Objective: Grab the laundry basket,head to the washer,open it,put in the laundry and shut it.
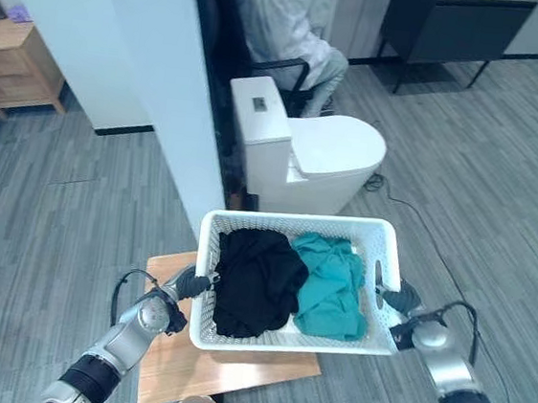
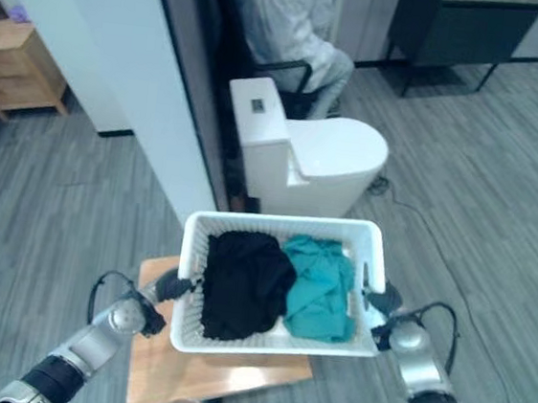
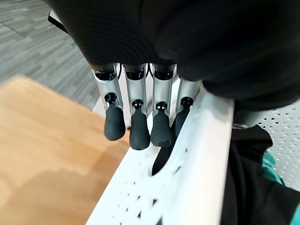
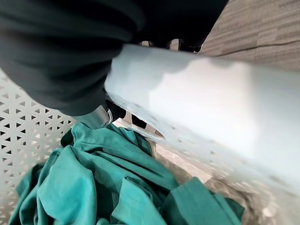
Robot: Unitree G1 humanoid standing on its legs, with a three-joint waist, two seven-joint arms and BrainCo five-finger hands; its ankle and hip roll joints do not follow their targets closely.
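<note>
Left eye view is showing the white laundry basket (image 1: 302, 226) sitting between the two robot hands, its long axis running side to side across the robot's front. The left robot hand (image 1: 190, 284) is gripping the basket's left short end and the right robot hand (image 1: 397, 301) is at the right short end, so neither arm is nearer; each has its own handle. The basket is hanging over the far edge of a small wooden tabletop (image 1: 179, 365), whether resting on it or just lifted I cannot tell.

Left wrist view is showing the fingers (image 3: 139, 133) curling down over the rim by the handle slot. Right wrist view is showing the right rim (image 4: 201, 103) running across the palm, with the fingers only partly hidden behind it, and that hand is gripping the handle.

Inside, a black garment (image 1: 257, 279) is lying on the left and a teal garment (image 1: 333, 283) on the right. Ahead are standing a white toilet (image 1: 308, 153) and a seated person (image 1: 286, 25). The carry is probably just starting, and keeping both ends level matters.
</note>
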